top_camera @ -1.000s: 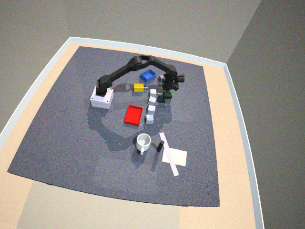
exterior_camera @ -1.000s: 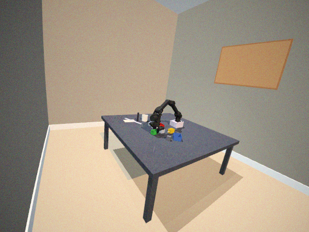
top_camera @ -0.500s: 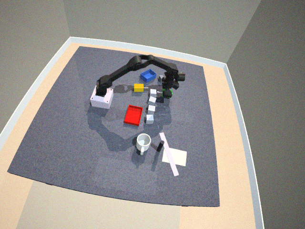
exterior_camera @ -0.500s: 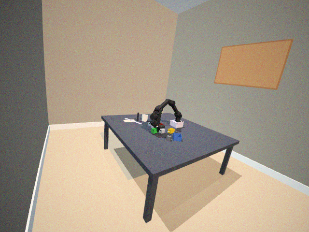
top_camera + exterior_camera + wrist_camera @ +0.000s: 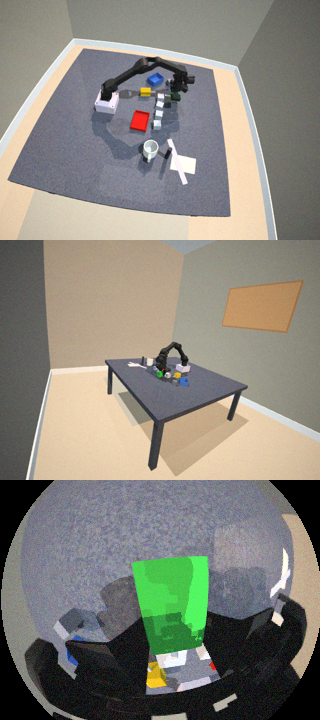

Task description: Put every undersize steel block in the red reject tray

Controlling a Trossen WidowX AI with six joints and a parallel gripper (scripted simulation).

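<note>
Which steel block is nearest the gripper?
The block at the yellow block's end of the row; the other three in that row sit farther from the gripper.

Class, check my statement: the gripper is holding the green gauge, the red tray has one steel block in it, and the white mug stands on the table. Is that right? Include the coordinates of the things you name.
Not quite: the top view shows no block in the red tray (image 5: 139, 120). The gripper (image 5: 176, 96) (image 5: 175, 625) is holding the green gauge (image 5: 172, 595), and the white mug (image 5: 150, 149) (image 5: 149, 361) stands on the table (image 5: 77, 144) (image 5: 165, 400).
</note>
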